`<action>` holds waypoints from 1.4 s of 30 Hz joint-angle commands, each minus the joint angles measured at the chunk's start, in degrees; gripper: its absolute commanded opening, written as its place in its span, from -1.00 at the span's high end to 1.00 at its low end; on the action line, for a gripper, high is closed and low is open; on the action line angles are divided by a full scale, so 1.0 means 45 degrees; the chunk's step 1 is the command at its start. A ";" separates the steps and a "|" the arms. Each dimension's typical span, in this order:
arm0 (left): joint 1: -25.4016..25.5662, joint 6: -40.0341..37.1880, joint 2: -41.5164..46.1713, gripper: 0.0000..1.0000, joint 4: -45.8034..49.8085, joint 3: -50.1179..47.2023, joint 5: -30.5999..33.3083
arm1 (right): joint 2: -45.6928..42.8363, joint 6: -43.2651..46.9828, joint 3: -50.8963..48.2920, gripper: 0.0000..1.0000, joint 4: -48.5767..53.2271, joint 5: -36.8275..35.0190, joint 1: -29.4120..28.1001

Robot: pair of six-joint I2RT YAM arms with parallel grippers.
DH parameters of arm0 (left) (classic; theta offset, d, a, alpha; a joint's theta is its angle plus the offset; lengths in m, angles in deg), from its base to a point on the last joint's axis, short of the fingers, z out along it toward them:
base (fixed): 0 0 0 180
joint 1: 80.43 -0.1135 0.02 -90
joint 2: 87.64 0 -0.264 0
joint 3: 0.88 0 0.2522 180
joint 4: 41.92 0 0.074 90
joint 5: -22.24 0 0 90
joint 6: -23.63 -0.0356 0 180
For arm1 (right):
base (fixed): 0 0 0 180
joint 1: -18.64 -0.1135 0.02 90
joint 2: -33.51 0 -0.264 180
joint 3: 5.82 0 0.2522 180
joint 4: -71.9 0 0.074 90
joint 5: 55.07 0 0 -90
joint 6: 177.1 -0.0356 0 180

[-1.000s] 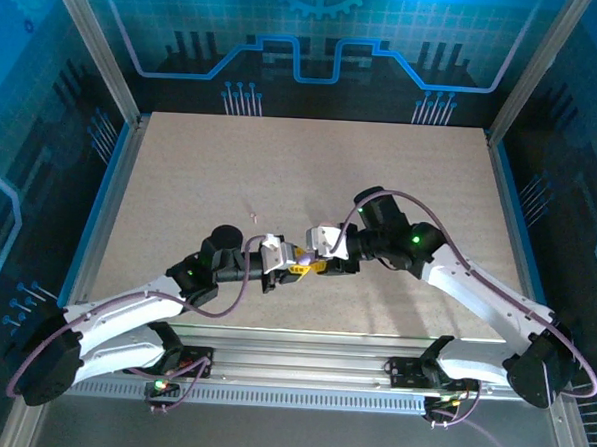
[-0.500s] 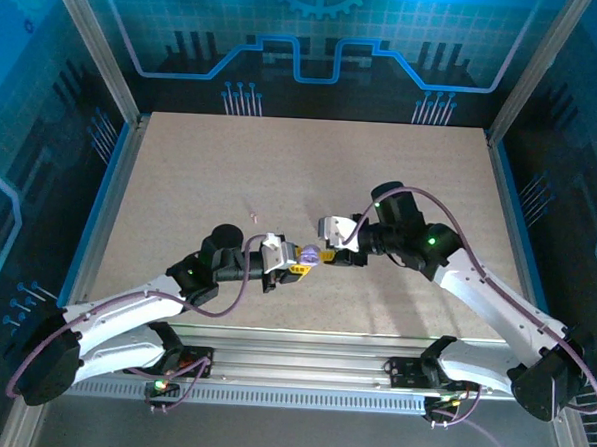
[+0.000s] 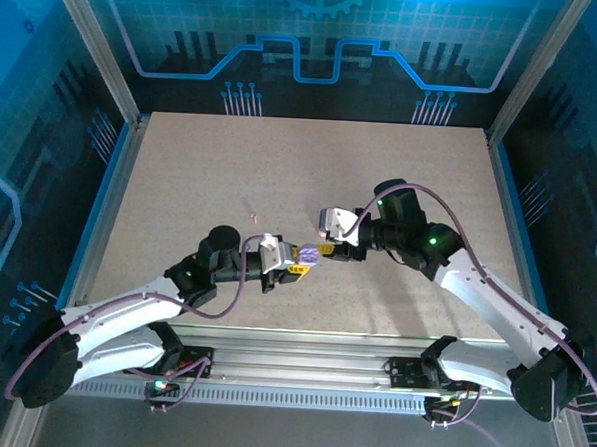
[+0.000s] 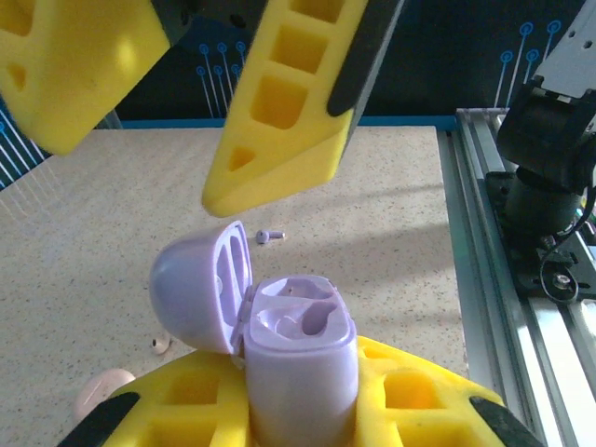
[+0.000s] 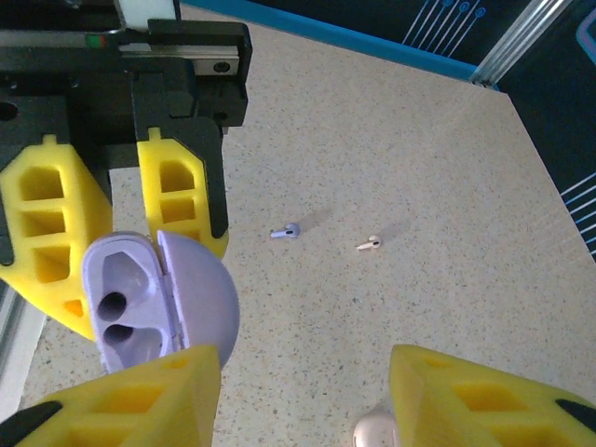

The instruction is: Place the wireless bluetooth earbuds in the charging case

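Above the table (image 5: 419, 140), left gripper (image 4: 298, 410) pinches rigid, prob. slick lavender charging case (image 4: 298, 340) at base, lid open; right gripper (image 5: 298, 372) half-open, empty. Tiny, light lavender earbud (image 5: 285, 231) lies on table nearby; gentle stem pinch looks best.

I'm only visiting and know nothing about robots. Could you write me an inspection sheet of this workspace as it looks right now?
Surface: beige speckled table, flat.
Job's things: lavender charging case, lid open, both sockets empty; lavender earbud and pale pink earbud lie loose on the table.
Clutter: pink rounded object, cut off at the picture's edge; cannot tell what it is.
Grippers: left gripper shut on the charging case; right gripper open, close by, holding nothing.
Cables: purple cables loop along both arms.
Surroundings: blue printed walls; metal rail at the near edge.
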 commanded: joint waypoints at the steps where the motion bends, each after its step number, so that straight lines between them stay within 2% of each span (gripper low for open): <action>1: -0.0610 0.1035 0.0218 0.77 -0.1665 -0.0756 0.0012 | -0.0566 -0.0957 -0.0159 -0.07 -0.0630 -0.0028 0.0175; 7: -0.1325 0.2977 0.0304 0.76 -0.4142 -0.1990 0.0987 | -0.0851 -0.3532 -0.0247 -0.12 -0.1867 -0.0177 0.0229; 11: -0.1639 0.3569 0.0627 0.77 -0.4016 -0.2222 0.2061 | -0.0314 -0.5360 0.0332 -0.13 -0.1472 -0.0867 0.0203; 17: -0.2323 0.4553 0.1984 0.77 -0.2539 -0.2509 0.4053 | 0.1457 -0.8275 0.1968 -0.14 0.0395 -0.1262 -0.0028; 24: -0.3963 0.5910 0.3852 0.75 -0.0200 -0.2787 0.5977 | 0.3847 -1.1244 0.3767 -0.10 0.1851 -0.2561 -0.1016; 29: -0.5067 0.6309 0.4865 0.74 0.1292 -0.2731 0.6593 | 0.5722 -1.2665 0.4715 -0.04 0.1863 -0.2518 -0.1755; 35: -0.6249 0.6928 0.5555 0.73 0.2912 -0.2550 0.6858 | 0.8613 -1.3284 0.6958 0.05 0.2769 -0.2386 -0.2279; 42: -0.6825 0.6871 0.6090 0.73 0.4087 -0.2286 0.7053 | 1.1542 -1.3775 0.9147 0.12 0.3360 -0.2983 -0.2717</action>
